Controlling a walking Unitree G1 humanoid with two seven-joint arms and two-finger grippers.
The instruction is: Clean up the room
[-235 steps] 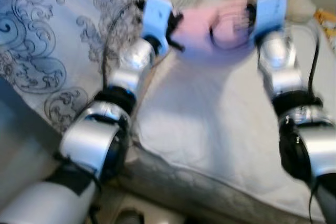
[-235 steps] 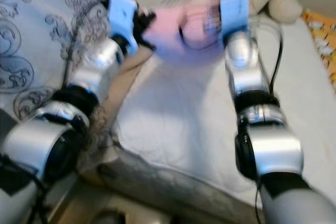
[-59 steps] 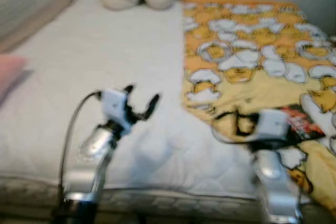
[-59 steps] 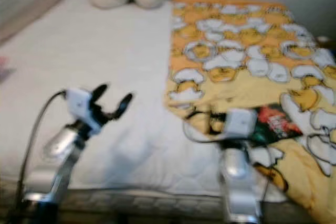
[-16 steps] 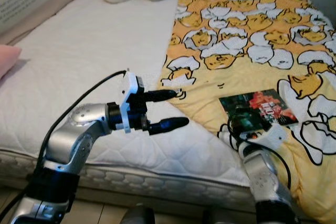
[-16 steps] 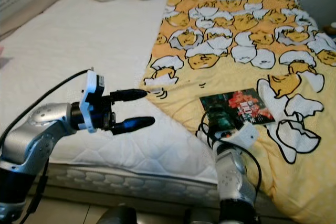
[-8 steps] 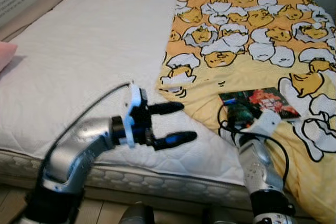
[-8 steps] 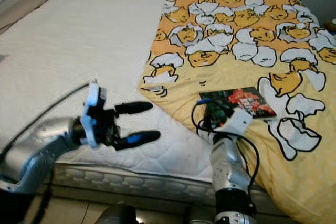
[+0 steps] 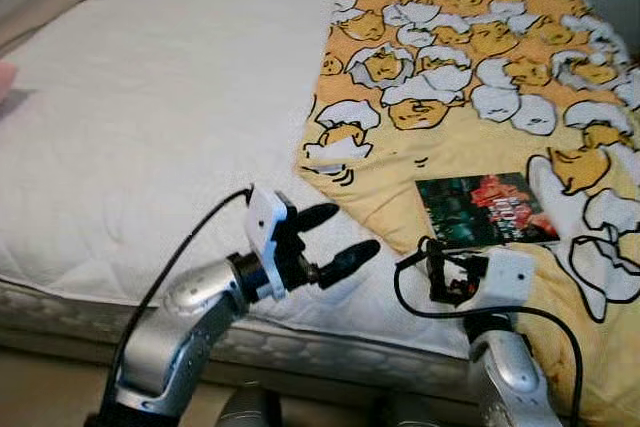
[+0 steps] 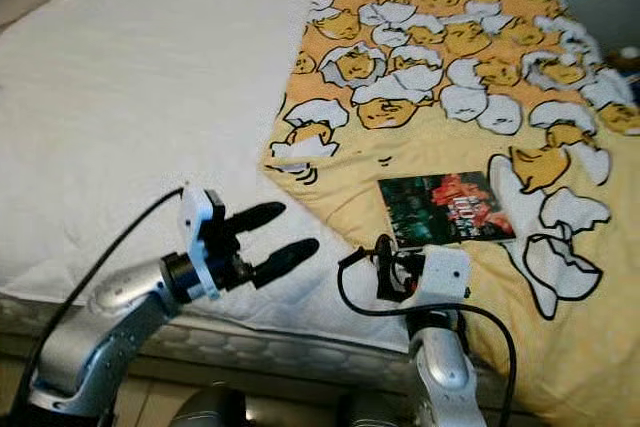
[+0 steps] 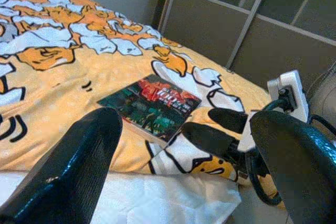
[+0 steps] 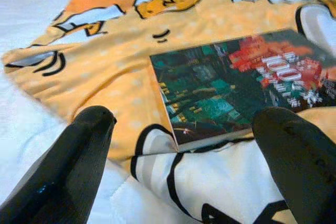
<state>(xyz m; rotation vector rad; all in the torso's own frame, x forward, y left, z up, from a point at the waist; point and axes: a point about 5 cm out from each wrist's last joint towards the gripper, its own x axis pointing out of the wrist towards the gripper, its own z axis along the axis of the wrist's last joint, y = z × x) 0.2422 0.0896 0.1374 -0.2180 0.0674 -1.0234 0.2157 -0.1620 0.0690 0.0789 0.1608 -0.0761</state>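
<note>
Since the book (image 9: 485, 208) lies flat on the soft yellow blanket (image 9: 470, 67), a light, stiff thing is judged, best taken at its near edge by the spread-fingered right gripper (image 12: 184, 145), the left gripper (image 9: 330, 242) likewise parted.

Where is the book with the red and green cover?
The book lies flat on the yellow blanket on the bed's right side, just ahead of the right gripper.
</note>
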